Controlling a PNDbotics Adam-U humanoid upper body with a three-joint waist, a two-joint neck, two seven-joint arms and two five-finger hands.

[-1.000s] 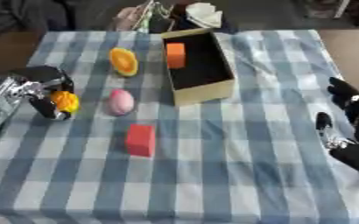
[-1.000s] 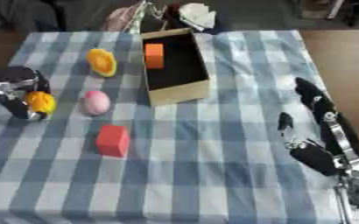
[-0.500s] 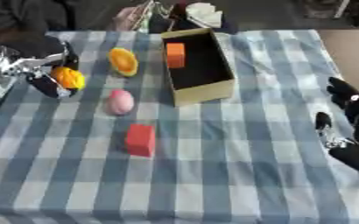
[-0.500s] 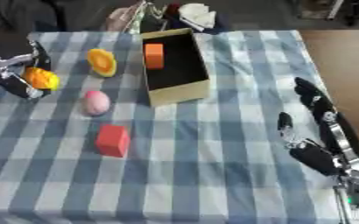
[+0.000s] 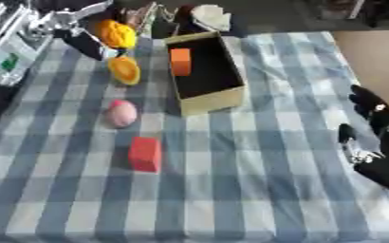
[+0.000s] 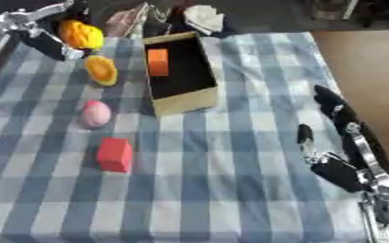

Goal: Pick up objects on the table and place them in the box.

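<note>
A blue-and-white checked table (image 5: 256, 190) fills both views, its right edge giving way to bare wooden table top and its far edge crowded with blurred clutter. The box (image 5: 204, 71), open-topped cardboard, stands far of centre with its long side running near to far; an orange block (image 5: 180, 61) already lies inside against its left wall.

The left hand (image 5: 65, 26) is raised at the far left corner, fingers curled round a yellow-orange object (image 5: 116, 33), which it carries above the cloth, left of the box and just far of the orange piece (image 5: 125, 70) lying on the table. Nearer along that left side lie a pink egg-shaped object (image 5: 121, 113) and a red block (image 5: 144, 153), well apart from each other.

The right hand (image 6: 335, 137) rests idle near the right edge, fingers relaxed and pointing forward, holding nothing.

The risk, as I judge it, lies in the crossing: the carried object must clear the box's left wall, and a low path could clip the rim and shove the box, or drop the load outside. Letting go too early would set it rolling toward the far edge.

The middle and near right of the cloth are open; the left side is busier.
</note>
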